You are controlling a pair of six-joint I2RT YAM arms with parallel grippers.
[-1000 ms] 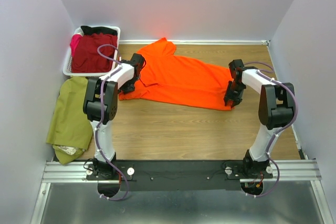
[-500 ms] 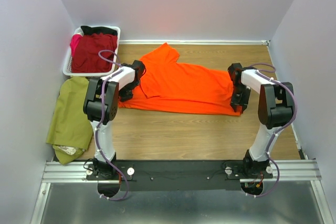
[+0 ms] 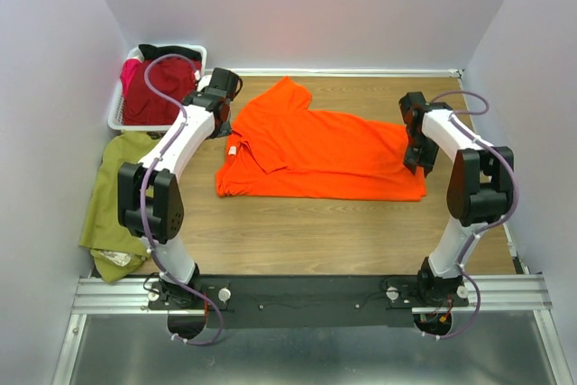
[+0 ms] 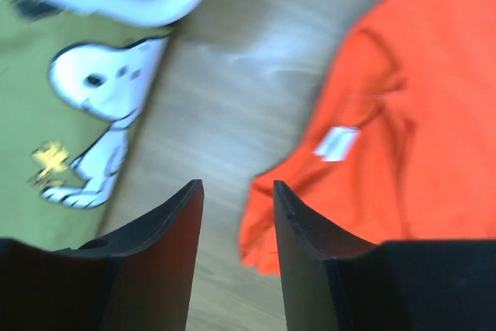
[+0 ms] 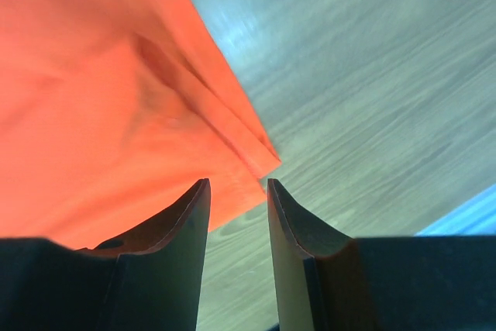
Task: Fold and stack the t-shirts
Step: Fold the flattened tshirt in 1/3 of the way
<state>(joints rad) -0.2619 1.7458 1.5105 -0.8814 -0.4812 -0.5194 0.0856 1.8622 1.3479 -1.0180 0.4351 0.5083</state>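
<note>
My left pincer (image 4: 237,187) and right pincer (image 5: 238,184) stand half open, empty. The shirt (image 3: 325,146) lies flat between them, its corner just ahead of the right. Pinching one layer could skew it.

Under my left gripper (image 4: 236,187) and right gripper (image 5: 236,184) I see a light wood-grain tabletop (image 3: 297,223). It is boxed in by plain pale walls (image 3: 45,60), one past each gripper's outer side and a back wall (image 3: 315,6) ahead of them, faintly tinged red low down. Behind them a silver metal rail (image 3: 90,295) edges the table, with grey sheet metal (image 3: 297,362) below it.
</note>
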